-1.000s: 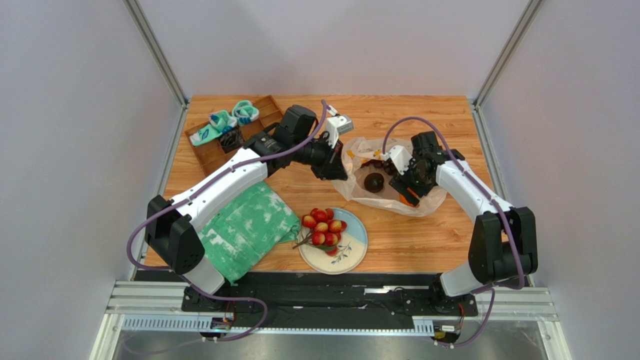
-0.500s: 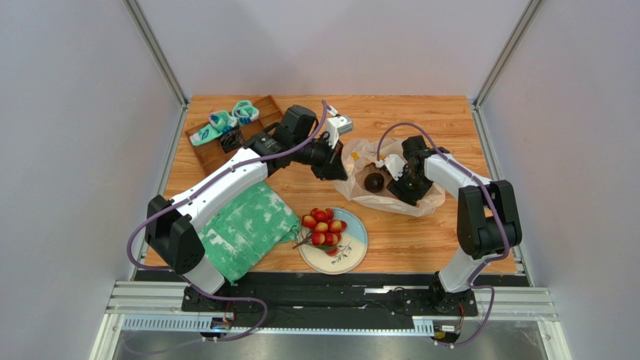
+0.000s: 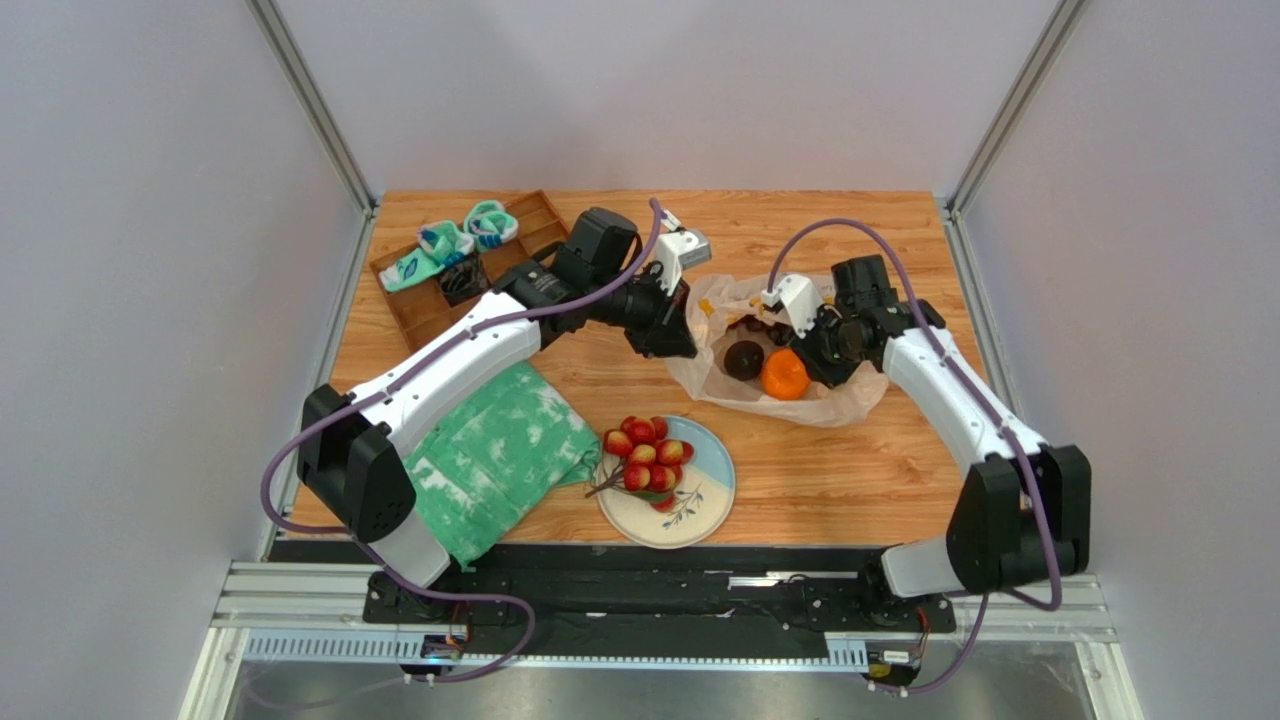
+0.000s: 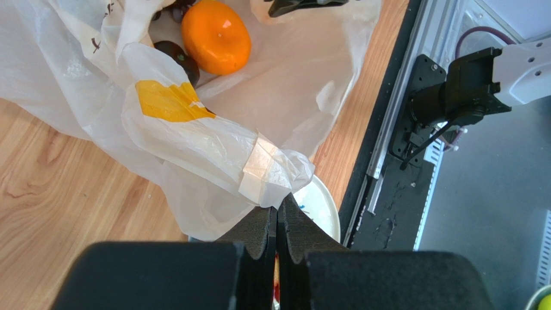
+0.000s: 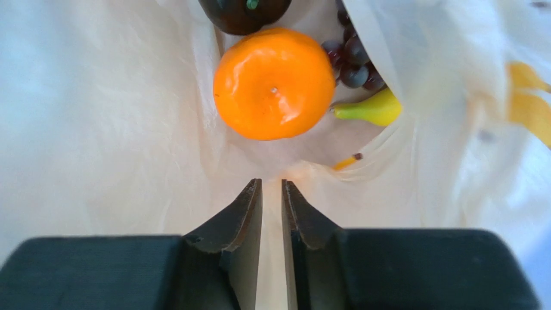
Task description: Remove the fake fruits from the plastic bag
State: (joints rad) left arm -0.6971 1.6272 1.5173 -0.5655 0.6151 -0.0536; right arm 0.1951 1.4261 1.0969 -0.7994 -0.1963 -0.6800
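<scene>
Top external view shows the plastic bag (image 3: 836, 402) lying open on the table (image 3: 842, 240), left gripper (image 4: 277, 208) clamped on its taped rim; right gripper (image 5: 271, 186) has its jaws nearly together just short of the orange (image 5: 274, 84), and I cannot tell whether film is caught; pinched film could drag the bag and roll the fruit away; bag thin, crinkly, translucent; orange round, glossy; dark fruit (image 5: 244, 13), grapes (image 5: 354, 57), banana tip (image 5: 374, 110) beside it.

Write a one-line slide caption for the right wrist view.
Right gripper, jaws nearly together, faces an orange in the plastic bag beside grapes, a banana tip and a dark fruit.
</scene>
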